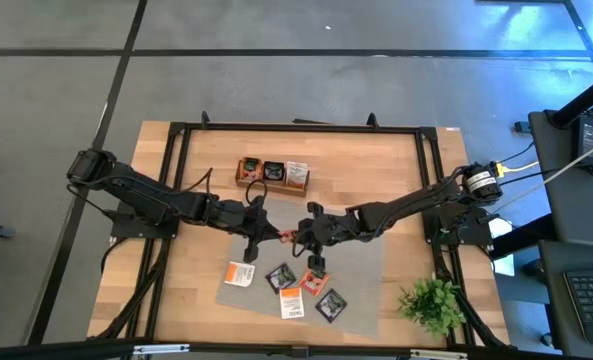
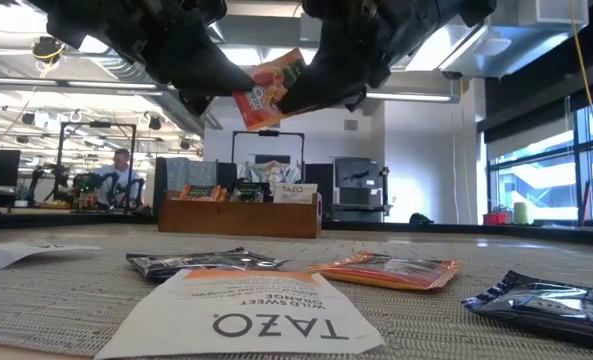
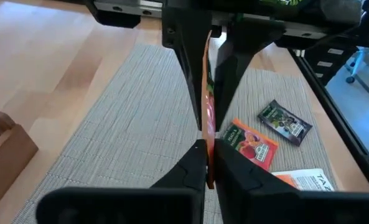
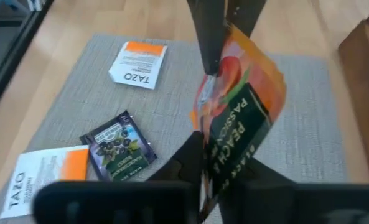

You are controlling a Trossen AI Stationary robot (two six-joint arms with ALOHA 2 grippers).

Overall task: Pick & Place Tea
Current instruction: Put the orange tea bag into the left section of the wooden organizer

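Note:
An orange tea sachet (image 2: 270, 88) is held in the air between both grippers, above the grey mat (image 1: 366, 270). My left gripper (image 1: 268, 233) is shut on its left end and my right gripper (image 1: 302, 237) on its right end. Several other sachets lie flat on the mat: two white ones (image 1: 239, 273) (image 1: 291, 302), two dark ones (image 1: 281, 277) (image 1: 330, 304) and an orange one (image 1: 316, 283). The wooden tray (image 1: 272, 173) stands farther back with sachets in it. My left gripper pinches the orange sachet's left edge (image 3: 209, 134) between its two fingers, coming roughly level from the table's left. The sachet stands on edge, lifted clear of the mat. My right gripper pinches the opposite edge (image 4: 224, 134) between its two fingers, coming from the table's right. The printed face tilts toward the near side.
A green plant (image 1: 434, 300) stands at the near right corner. The black frame rails (image 1: 176, 150) run along the table's sides. People and desks show in the room beyond the far edge (image 2: 121, 175).

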